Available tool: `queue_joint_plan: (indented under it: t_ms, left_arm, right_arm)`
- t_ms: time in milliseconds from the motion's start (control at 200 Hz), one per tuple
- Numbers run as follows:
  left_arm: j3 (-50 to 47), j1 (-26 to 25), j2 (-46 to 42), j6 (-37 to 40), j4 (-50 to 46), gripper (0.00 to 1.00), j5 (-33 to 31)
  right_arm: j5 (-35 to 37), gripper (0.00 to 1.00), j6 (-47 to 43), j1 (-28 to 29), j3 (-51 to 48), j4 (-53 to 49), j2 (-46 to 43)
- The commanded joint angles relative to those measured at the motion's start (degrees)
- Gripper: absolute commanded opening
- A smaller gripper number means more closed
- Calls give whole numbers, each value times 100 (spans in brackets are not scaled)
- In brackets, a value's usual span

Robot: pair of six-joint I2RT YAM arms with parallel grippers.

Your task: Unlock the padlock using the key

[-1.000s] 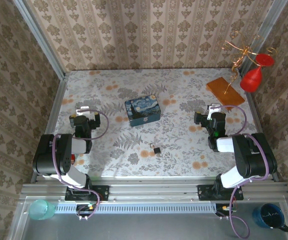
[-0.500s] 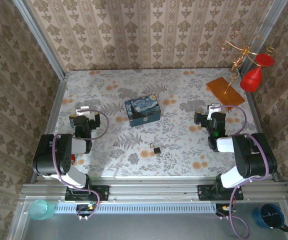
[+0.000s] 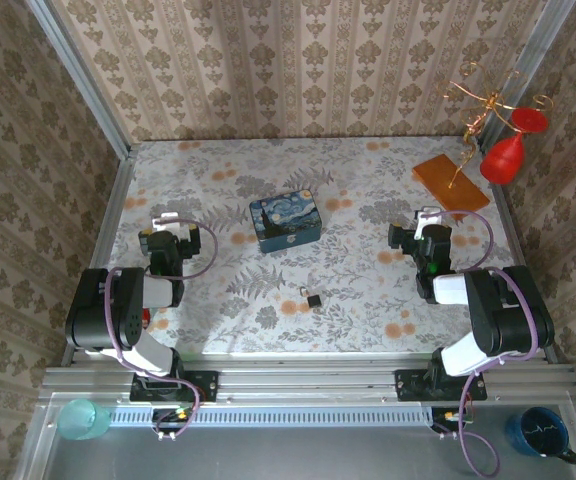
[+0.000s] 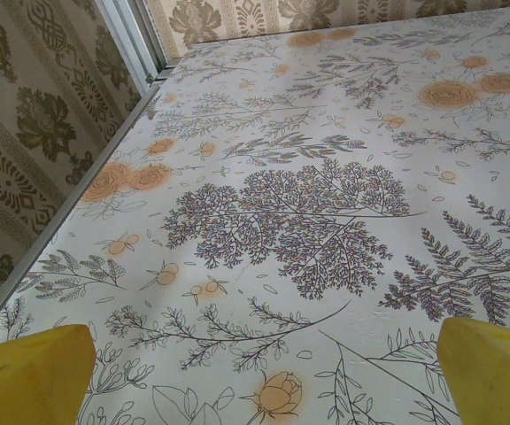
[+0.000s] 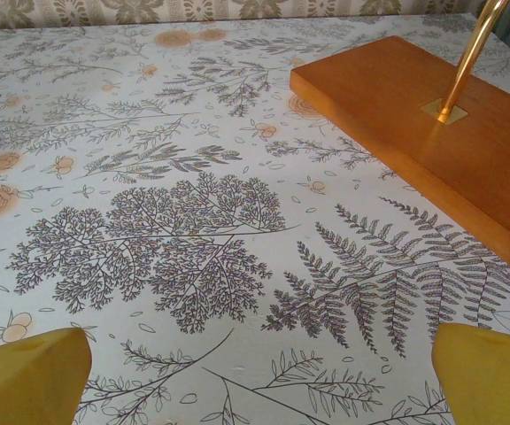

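The tiny padlock [image 3: 314, 299], with a black squarish body and a thin silvery shackle, lies on the pale floral-printed surface [image 3: 378, 300]. It is toward the near edge, roughly midway between the two arms, nearer than the blue starry-painting box [image 3: 285, 221] and apart from it. I cannot tell whether a key lies against it, because at this size the shackle and any key blur together.

The left gripper [image 4: 264, 363] sits low at the left with its yellow fingers [image 4: 29, 376] spread wide over bare print. The right gripper [image 5: 262, 359], at the right, is also spread apart and empty. It faces the orange wooden base [image 5: 432, 133], from which a brass stem rises.

The main danger, as I judge it, is the padlock's smallness. Broad fingers closing slightly off-centre could skid or flip it rather than clamp it, and could sweep any key away with it. Pressing a key into an unheld lock would simply push the lock along the surface. A reach from the left could clip the box, and a careless swing on the right could catch the base.
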Motion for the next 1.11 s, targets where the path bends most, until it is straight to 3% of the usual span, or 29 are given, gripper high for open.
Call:
queue_joint_plan:
  t_ms: [0,1100]
  left_arm:
    - [63,35,20,-75,151,100,71]
    - [62,34,21,-75,151,100,71]
  right_arm:
    - [33,100,-46,44,115,200,1]
    - [-5,100,-49,44,173,121,23]
